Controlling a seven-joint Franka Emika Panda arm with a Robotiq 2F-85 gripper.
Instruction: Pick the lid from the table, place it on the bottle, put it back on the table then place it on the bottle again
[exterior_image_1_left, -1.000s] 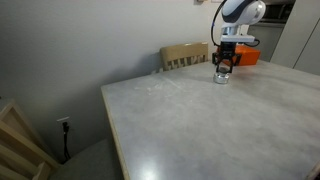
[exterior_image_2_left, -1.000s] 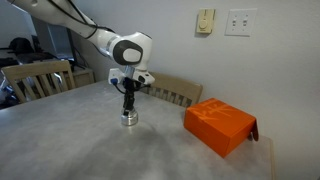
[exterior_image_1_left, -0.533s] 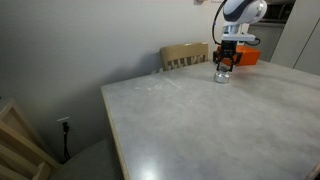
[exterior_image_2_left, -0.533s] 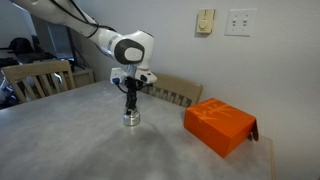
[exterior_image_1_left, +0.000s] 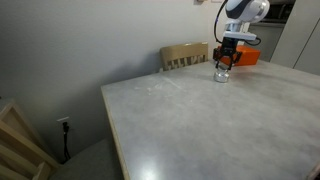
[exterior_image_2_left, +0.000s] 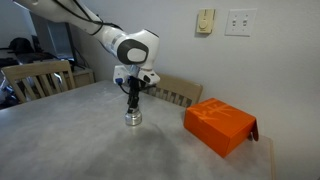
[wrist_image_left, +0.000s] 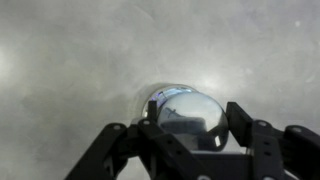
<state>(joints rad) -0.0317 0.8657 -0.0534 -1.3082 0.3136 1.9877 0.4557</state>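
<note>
Near the orange box (exterior_image_2_left: 220, 125), the bottle (exterior_image_2_left: 133, 118) stands upright on the tabletop (exterior_image_2_left: 90, 150) with the gripper (exterior_image_2_left: 133, 104) directly above it, its fingers (wrist_image_left: 243, 118) apart on either side of the silvery lid (wrist_image_left: 188, 110), though I cannot tell whether they press on it.

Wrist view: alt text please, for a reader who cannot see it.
Looking straight down, the shiny round top of the bottle sits between the two black fingers of the open gripper, which enters from the bottom edge. Pale grey marbled table fills the rest.
</note>
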